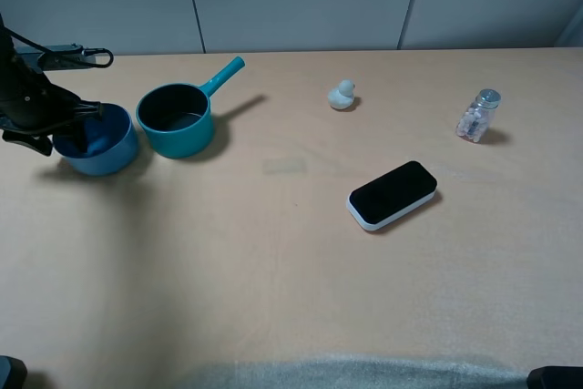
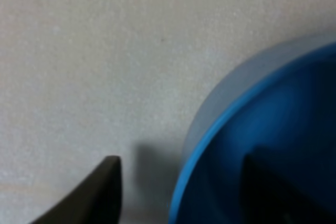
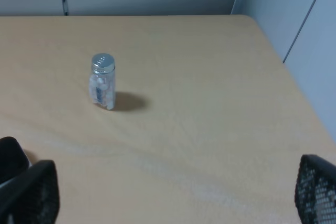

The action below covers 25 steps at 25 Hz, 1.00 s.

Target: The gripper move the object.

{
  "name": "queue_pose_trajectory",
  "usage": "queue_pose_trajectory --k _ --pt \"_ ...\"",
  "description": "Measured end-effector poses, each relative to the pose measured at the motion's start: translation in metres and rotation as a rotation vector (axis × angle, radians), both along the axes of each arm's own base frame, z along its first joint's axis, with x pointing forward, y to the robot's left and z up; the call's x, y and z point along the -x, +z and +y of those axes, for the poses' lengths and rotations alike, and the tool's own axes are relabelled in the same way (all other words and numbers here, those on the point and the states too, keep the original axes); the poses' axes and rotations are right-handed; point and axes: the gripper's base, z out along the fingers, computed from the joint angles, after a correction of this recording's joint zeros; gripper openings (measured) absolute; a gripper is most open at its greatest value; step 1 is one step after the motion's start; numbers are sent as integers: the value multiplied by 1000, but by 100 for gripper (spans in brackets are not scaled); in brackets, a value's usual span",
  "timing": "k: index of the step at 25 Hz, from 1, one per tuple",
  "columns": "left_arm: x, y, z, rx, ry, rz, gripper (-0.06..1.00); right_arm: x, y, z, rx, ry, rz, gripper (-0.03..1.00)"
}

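Where hand straddles bowl, one finger sits inside.

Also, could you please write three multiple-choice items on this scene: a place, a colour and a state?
1. Relative to the saucepan, the blue bowl stands, in the high view: A) far to its right B) just to its left C) on top of it.
2. The saucepan is: A) red B) white C) teal.
3. The left end effector is: A) open, astride the bowl's rim B) shut on the saucepan's handle C) shut inside the saucepan.
Answers: 1 B, they sit side by side at the left; 2 C, body and handle are teal; 3 A, the wrist view shows one jaw outside the wall, one inside.
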Motion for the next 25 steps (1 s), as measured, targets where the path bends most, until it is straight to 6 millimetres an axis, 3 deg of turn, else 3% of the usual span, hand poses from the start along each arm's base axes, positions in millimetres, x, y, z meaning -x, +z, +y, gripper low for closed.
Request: queue_pose_trajectory --k 15,25 --pt "1 2 0 1 14 1 73 0 0 0 0 0 0 68" --pt "7 57 0 -8 19 -134 73 0 0 0 0 0 0 68"
